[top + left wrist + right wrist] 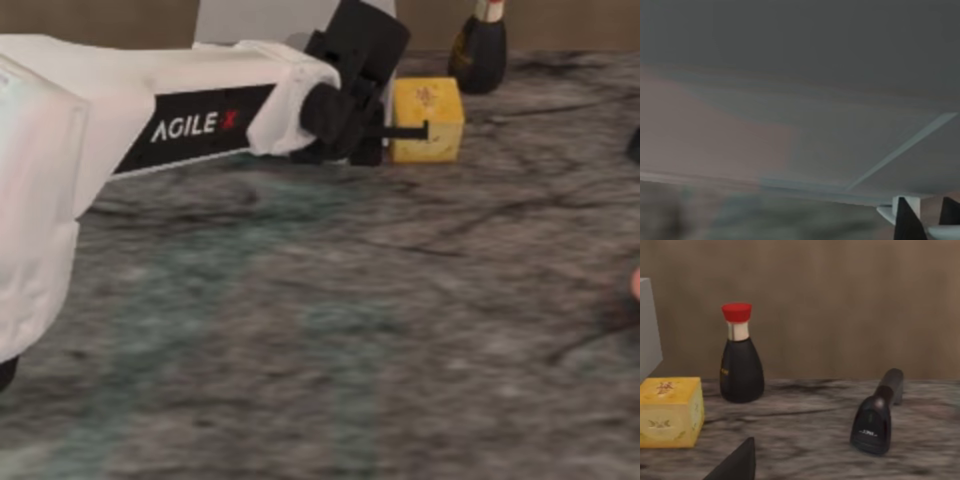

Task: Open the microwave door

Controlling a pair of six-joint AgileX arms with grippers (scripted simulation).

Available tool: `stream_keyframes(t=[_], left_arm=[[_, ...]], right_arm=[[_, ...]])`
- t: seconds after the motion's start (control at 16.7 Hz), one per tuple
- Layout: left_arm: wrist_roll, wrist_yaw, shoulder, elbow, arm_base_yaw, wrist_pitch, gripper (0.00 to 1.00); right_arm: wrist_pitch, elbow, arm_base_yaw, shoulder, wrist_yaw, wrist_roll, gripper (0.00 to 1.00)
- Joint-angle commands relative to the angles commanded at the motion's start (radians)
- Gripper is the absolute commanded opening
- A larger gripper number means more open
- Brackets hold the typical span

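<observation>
Top view is showing the left gripper [352, 110] reaching along the table's far edge, pressed up against the microwave [262, 22], of which only a pale slab is showing behind the arm. One thin finger is projecting toward the yellow cube [428, 120], which is sitting just right of the gripper. Left wrist view is filling almost entirely with the door [805, 105], a flat grey panel lying directly ahead of the fingertips [905, 220] and very near them. Two dark tips are standing apart with nothing visible between them; contact with the door cannot be confirmed. Judged from this, the left arm is the nearer one and is working the door.

The right gripper [735, 465] is idling well right of the microwave, facing a soy bottle [741, 357] and a black scanner [876, 415]; its state cannot be told.
</observation>
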Motion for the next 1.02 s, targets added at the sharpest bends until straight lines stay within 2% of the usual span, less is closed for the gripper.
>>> stream_keyframes(t=[0.3,0.6,1.02], left_arm=[[0.010,0.008,-0.001,-0.016,-0.007,0.006,0.00],[0.064,0.047,-0.052,-0.088,0.010,0.054,0.00],[0.065,0.047,-0.052,-0.088,0.010,0.055,0.00]], right_arm=[[0.000,0.000,0.000,0.000,0.000,0.000,1.00],[0.000,0.000,0.000,0.000,0.000,0.000,1.00],[0.000,0.000,0.000,0.000,0.000,0.000,1.00]])
